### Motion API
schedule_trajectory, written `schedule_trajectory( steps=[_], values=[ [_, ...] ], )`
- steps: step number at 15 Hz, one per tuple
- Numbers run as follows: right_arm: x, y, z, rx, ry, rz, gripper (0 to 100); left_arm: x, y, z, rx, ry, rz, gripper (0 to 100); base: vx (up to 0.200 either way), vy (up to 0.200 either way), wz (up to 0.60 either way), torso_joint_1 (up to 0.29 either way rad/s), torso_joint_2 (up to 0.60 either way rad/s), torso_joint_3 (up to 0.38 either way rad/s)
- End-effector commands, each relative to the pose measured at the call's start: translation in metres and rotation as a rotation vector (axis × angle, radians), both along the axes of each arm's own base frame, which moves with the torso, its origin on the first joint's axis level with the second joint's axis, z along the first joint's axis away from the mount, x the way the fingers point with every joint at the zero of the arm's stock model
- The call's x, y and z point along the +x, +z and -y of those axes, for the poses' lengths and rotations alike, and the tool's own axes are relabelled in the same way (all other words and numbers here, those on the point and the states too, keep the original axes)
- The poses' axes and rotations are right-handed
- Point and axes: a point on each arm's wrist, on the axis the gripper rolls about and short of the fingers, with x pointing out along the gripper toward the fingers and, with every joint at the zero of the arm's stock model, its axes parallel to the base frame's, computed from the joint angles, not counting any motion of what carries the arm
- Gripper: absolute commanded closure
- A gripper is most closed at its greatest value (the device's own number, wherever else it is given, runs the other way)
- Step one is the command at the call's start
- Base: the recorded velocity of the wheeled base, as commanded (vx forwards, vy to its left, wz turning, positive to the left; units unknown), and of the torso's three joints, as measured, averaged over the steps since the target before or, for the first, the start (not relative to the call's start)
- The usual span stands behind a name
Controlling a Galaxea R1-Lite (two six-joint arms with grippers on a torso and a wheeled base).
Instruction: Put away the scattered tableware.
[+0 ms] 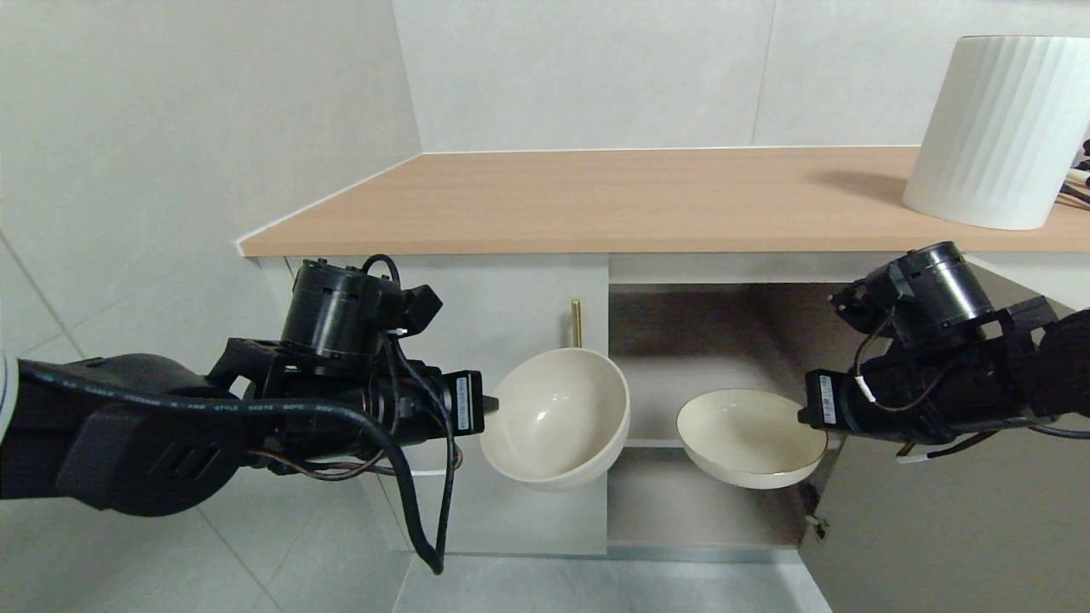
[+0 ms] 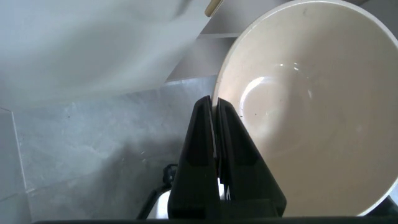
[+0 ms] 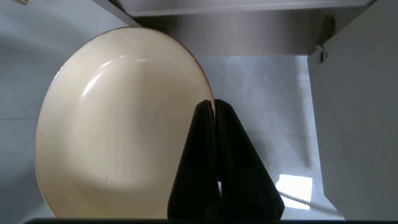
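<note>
The left gripper [image 1: 489, 402] pinched the rim of a deep cream bowl [image 1: 553, 417], which hung tilted before the closed cabinet door [image 1: 519, 294], at the left edge of the open compartment [image 1: 707, 340]. The right gripper [image 1: 805, 416] was clamped on the rim of a shallow bowl [image 1: 749, 436], held roughly level before that opening. The two bowls were near each other but apart, below the wooden countertop [image 1: 596, 200].

You can read nothing here: the white barcode sticker [image 1: 462, 403] at seven o'clock, the matching sticker [image 1: 824, 397] at four o'clock and the black cable's pale lettering [image 1: 170, 402] are too small.
</note>
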Motion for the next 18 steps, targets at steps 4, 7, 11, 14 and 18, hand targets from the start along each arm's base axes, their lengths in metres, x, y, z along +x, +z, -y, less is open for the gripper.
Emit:
schedule_trajectory(
  steps=[4,7,11,14,18],
  values=[
    [0.023,-0.054,-0.025,-0.025,0.043,-0.055,100,0.001,-0.002,0.001,0.002,0.001,-0.006,100,0.0,0.0,0.0,0.0,0.0,0.0],
    [0.045,-0.108,-0.036,-0.053,0.017,-0.027,100,0.001,-0.002,0.001,0.002,0.001,-0.007,100,0.0,0.0,0.0,0.0,0.0,0.0],
    [0.071,-0.144,-0.037,-0.044,-0.047,0.053,100,0.001,-0.003,0.001,0.003,0.0,-0.011,100,0.0,0.0,0.0,0.0,0.0,0.0],
    [0.089,-0.162,-0.029,-0.059,-0.125,0.129,100,0.001,-0.005,0.003,0.007,-0.008,-0.017,100,0.0,0.0,0.0,0.0,0.0,0.0],
    [0.108,-0.176,-0.019,-0.091,-0.201,0.148,100,0.002,-0.009,0.007,0.015,-0.013,-0.027,100,0.0,0.0,0.0,0.0,0.0,0.0]
  ],
)
